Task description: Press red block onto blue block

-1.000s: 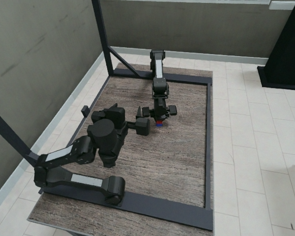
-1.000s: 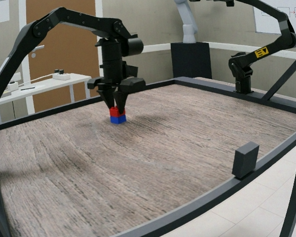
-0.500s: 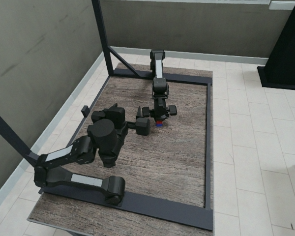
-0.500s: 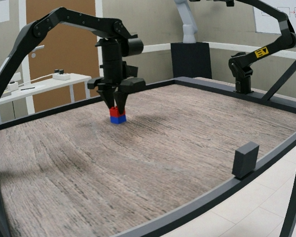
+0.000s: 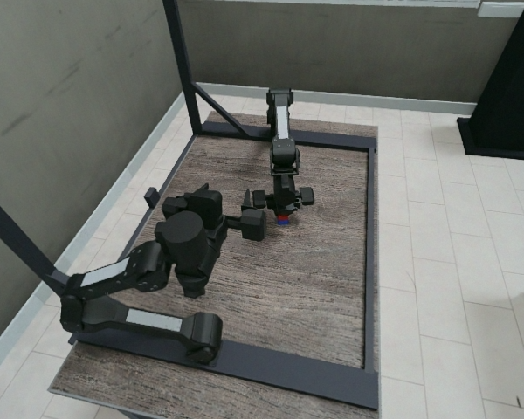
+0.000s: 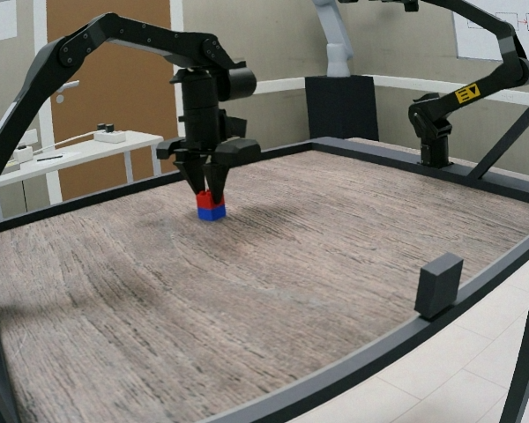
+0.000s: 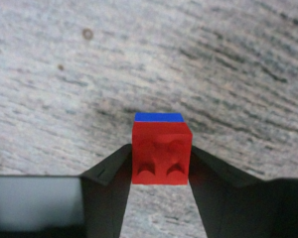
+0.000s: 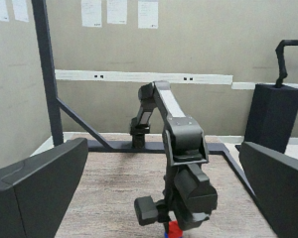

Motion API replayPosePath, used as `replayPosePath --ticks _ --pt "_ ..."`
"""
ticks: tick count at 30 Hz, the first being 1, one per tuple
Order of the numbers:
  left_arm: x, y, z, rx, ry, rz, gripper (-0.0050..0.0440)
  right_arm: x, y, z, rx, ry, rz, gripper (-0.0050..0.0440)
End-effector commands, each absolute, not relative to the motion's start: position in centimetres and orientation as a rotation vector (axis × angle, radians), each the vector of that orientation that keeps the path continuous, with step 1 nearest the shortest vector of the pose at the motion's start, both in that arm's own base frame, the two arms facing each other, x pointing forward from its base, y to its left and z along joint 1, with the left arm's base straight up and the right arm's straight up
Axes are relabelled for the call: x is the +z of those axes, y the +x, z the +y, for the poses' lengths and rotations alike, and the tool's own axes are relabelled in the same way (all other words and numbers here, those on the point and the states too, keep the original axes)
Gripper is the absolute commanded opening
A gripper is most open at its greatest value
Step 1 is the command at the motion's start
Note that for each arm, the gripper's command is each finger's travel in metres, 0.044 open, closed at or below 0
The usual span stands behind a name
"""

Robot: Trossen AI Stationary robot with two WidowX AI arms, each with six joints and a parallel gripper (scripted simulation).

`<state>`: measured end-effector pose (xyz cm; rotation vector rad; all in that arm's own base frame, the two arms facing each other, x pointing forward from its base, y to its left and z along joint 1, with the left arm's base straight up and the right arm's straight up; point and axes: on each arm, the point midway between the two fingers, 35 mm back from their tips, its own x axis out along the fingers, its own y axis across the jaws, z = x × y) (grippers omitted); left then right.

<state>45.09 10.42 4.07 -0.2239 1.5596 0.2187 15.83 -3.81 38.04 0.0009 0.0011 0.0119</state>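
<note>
The blue block (image 5: 282, 222) (image 6: 212, 214) (image 7: 159, 117) stands on the table. The red block (image 5: 282, 217) (image 6: 204, 201) (image 7: 162, 135) (image 8: 175, 230) sits upright on it, its sides about in line. No gap or blue studs show between them in the exterior view, but a very thin gap is too small to rule out. My left gripper (image 6: 208, 196) (image 7: 159, 151) points down and is shut on the red block. My right gripper (image 5: 225, 194) is open and empty, raised above the table and away from the blocks.
The wood-grained table (image 5: 316, 288) (image 6: 256, 328) has a dark frame (image 5: 369, 271) (image 6: 369, 355) around it. A small dark box (image 5: 151, 197) (image 6: 437, 286) stands on one side rail. The right arm reaches over the table near the wall side, its gripper close to the left arm's gripper in the top view.
</note>
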Motion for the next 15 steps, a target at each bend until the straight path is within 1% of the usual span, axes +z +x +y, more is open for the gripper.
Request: replayPosePath --ticks 1,15 --pt "3.53 44.91 10.27 0.212 -0.224 1.571 -0.005 38.09 15.82 -3.77 0.014 0.0 0.0 0.04" --pt "3.51 44.48 10.18 0.211 -0.225 1.59 -0.005 38.09 15.82 -3.77 0.014 0.0 0.0 0.04"
